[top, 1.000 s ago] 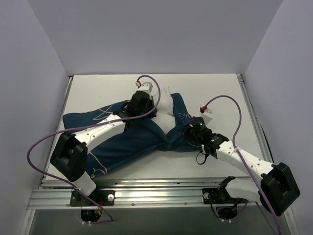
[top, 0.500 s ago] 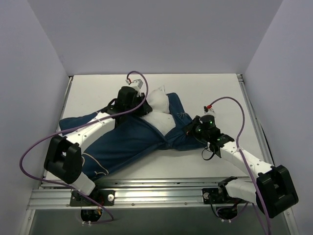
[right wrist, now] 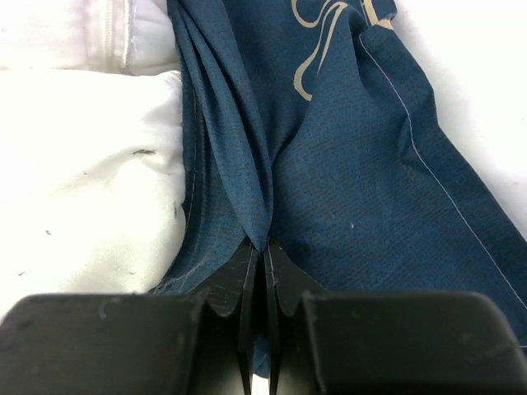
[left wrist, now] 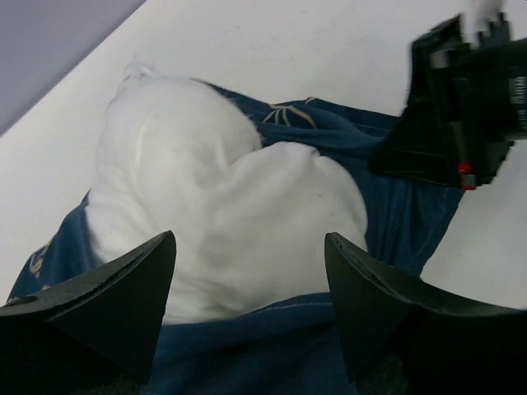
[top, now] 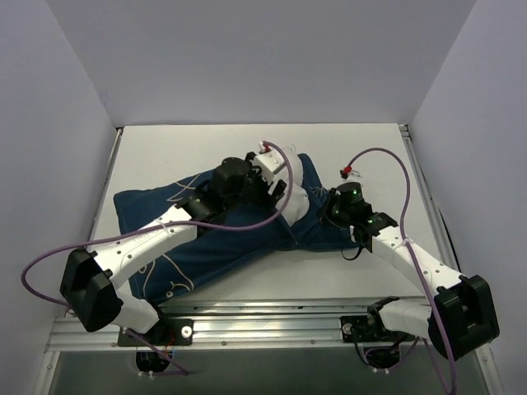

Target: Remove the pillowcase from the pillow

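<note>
The navy pillowcase (top: 181, 239) lies crumpled across the table, and the white pillow (top: 295, 202) bulges out of its right-hand opening. My left gripper (top: 280, 188) hovers open over that exposed end. In the left wrist view its black fingers (left wrist: 123, 304) straddle the pillow (left wrist: 222, 206) just above the pillowcase hem (left wrist: 272, 317), with nothing gripped. My right gripper (top: 325, 212) is shut on a pinched fold of the pillowcase (right wrist: 354, 164) beside the pillow (right wrist: 82, 181). The fold runs into the closed right gripper (right wrist: 265, 247).
The white table (top: 181, 148) is walled in on the left, the far side and the right. A metal rail (top: 247, 325) runs along its near edge by the arm bases. My right gripper's black body (left wrist: 469, 99) shows close by in the left wrist view.
My left gripper has opened, let go of the pillow and swung back right over its exposed end. The right gripper has stayed shut on the pillowcase and shifted slightly toward the far side.
</note>
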